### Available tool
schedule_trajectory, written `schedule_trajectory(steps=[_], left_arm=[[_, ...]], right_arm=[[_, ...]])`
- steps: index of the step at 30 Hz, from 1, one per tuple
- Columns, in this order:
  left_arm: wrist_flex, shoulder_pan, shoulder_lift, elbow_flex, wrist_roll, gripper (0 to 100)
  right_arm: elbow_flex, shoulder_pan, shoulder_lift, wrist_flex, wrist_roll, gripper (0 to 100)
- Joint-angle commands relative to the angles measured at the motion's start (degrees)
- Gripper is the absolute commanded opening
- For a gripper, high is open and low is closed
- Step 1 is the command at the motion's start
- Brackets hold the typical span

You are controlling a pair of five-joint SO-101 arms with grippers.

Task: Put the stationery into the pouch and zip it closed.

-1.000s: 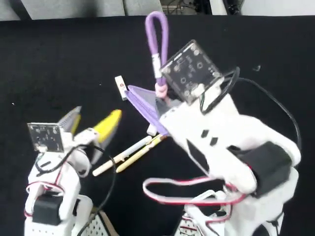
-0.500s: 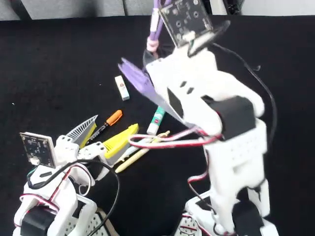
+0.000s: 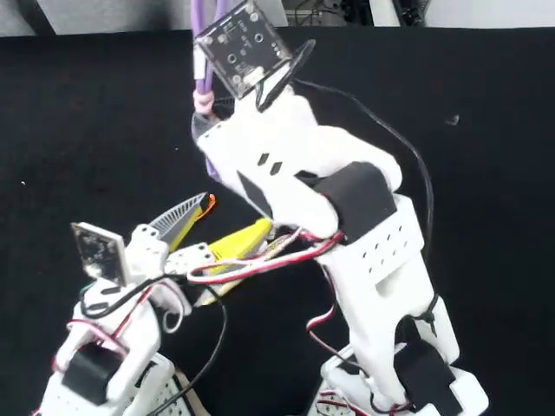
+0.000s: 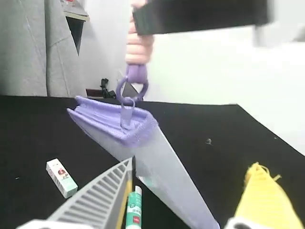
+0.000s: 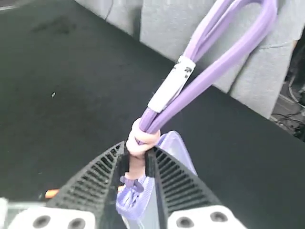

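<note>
High camera looking down over the black table (image 3: 486, 130) from the near side. Wrist cameras riding close, both facing far, both catching the purple pouch (image 4: 112, 123).

counter (image 3: 87, 104) black. pouch (image 4: 114, 121) lilac along the zip edge, sides see-through grey. strap (image 5: 200, 71) purple with a white label band, pink bead (image 5: 139, 138) at its base. right pincer (image 5: 137, 155) dark grey, ribbed. left pincer (image 3: 236, 212): one finger grey ribbed, the other yellow. arms (image 3: 364, 260) white, black motors, red/white/black wiring. eraser (image 4: 61, 177) white, green end. marker (image 4: 135, 210) green-white. pen cap (image 3: 209, 204) orange.
</note>
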Motion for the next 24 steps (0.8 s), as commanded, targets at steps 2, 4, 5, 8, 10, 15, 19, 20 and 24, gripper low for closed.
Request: schedule_trajectory(steps=[2, 4, 5, 8, 10, 15, 19, 20, 24], left_arm=[[-9.1, -1.5, 0.3, 4.4, 0.4, 36], [-10.8, -1.5, 0.4, 4.5, 0.4, 36], [-11.6, -1.7, 0.4, 4.5, 0.4, 36], [-13.7, -2.1, 0.4, 5.3, 0.3, 36], [-14.6, -2.0, 0.4, 6.4, 0.3, 36], [-15.7, -2.0, 0.4, 8.5, 0.1, 33], [-18.2, -2.0, 0.4, 9.9, 0.2, 22], [-18.7, -2.0, 0.4, 10.2, 0.4, 20], [-20.5, -2.0, 0.4, 10.9, 0.1, 14]], right_arm=[[-2.8, -3.7, -5.7, 1.1, -0.3, 1.1], [-2.8, -4.7, -7.1, 1.7, -0.3, 1.1], [-2.8, -5.0, -7.8, 2.0, -0.3, 1.1], [-2.8, -5.5, -9.4, 3.7, -0.2, 1.1], [-2.8, -5.5, -10.2, 4.5, -0.2, 1.1], [-2.7, -5.5, -11.8, 6.1, -0.2, 1.1], [-2.7, -5.4, -12.6, 6.4, -0.2, 1.1], [-2.7, -5.3, -12.7, 6.4, -0.2, 1.1], [-1.7, -5.4, -12.6, 6.2, -0.2, 1.1]])
